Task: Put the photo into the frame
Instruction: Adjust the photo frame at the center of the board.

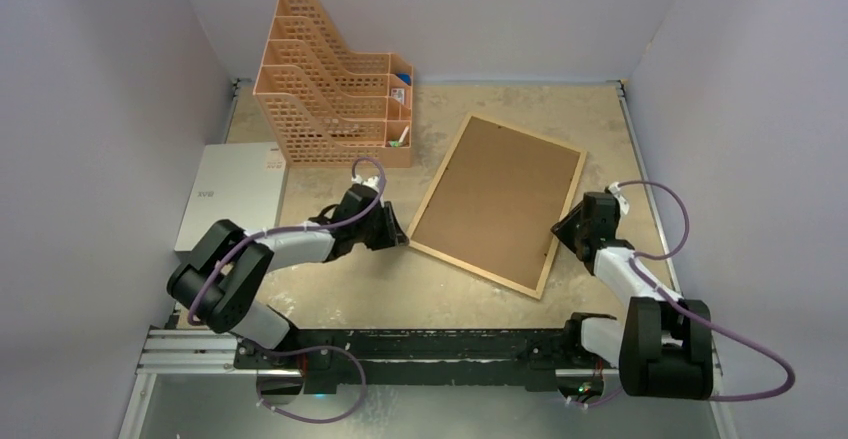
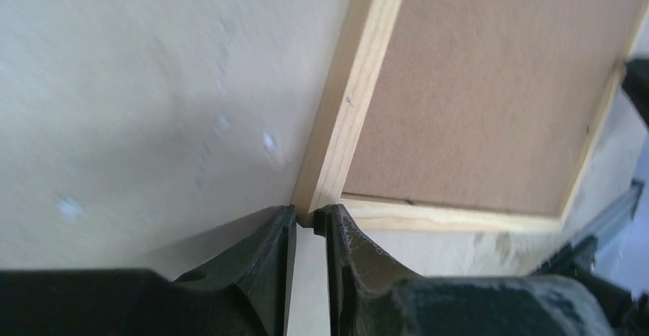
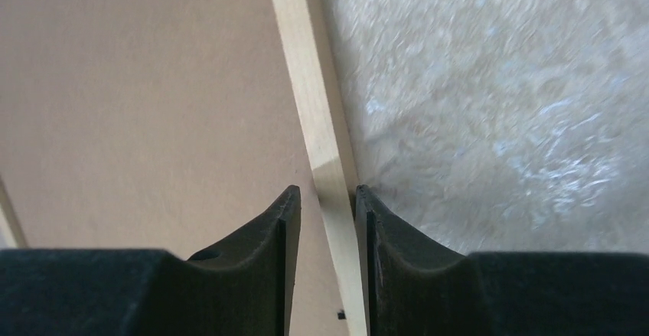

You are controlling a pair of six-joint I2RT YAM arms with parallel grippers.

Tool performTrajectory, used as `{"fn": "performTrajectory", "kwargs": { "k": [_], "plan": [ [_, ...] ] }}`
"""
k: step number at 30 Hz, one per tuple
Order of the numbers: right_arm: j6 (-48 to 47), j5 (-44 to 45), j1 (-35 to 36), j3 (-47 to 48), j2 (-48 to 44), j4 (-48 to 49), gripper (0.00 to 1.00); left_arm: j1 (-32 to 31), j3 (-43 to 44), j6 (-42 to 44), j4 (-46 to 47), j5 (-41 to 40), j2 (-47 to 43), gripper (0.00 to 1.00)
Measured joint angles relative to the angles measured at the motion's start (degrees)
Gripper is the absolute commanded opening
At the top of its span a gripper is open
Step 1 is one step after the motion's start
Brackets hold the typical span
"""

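Note:
The frame [image 1: 480, 267] lies face down in the middle of the table, slightly turned, with a brown backing board [image 1: 497, 199] filling it. My left gripper [image 1: 403, 237] is at its near-left corner. In the left wrist view both fingertips pinch the light-wood corner [image 2: 348, 106], so the left gripper [image 2: 306, 217] is shut on it. My right gripper [image 1: 560, 229] straddles the frame's right rail [image 3: 310, 83]. In the right wrist view the right gripper [image 3: 325, 194] has one finger against the rail, with a gap at the other. The photo is out of view.
An orange lattice file organizer [image 1: 330, 84] stands at the back left, close to the frame's far corner. A flat white pad [image 1: 228, 194] lies at the left edge beside my left arm. Grey walls close in both sides.

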Motion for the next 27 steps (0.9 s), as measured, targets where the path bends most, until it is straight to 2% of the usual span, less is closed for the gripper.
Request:
{"fn": "performTrajectory", "kwargs": {
  "k": [4,10,14,17,22,27],
  "plan": [
    [1.07,-3.98,0.02,-1.84,-1.95,-0.15,0.31,3.74,3.8,2.38,0.2,-2.32,3.3,0.24],
    [2.38,-7.58,0.02,-4.46,-4.5,0.02,0.28,5.84,4.79,3.5,1.33,-2.95,4.74,0.28],
    [4.79,-10.16,2.78,-5.77,-9.07,-4.24,0.28,8.31,4.79,3.61,2.16,-4.33,4.96,0.31],
    [5.77,-9.79,5.62,-5.66,-13.2,-9.38,0.36,9.62,4.79,3.63,2.43,-4.81,4.96,0.34],
    [5.88,-5.03,7.04,0.11,-16.63,-16.17,0.61,10.29,4.07,3.61,2.23,-4.44,3.82,0.43],
    [3.67,2.29,7.04,8.55,-12.15,-14.51,0.65,10.97,2.25,3.65,-0.11,-4.5,0.46,0.45]
  ]
}}
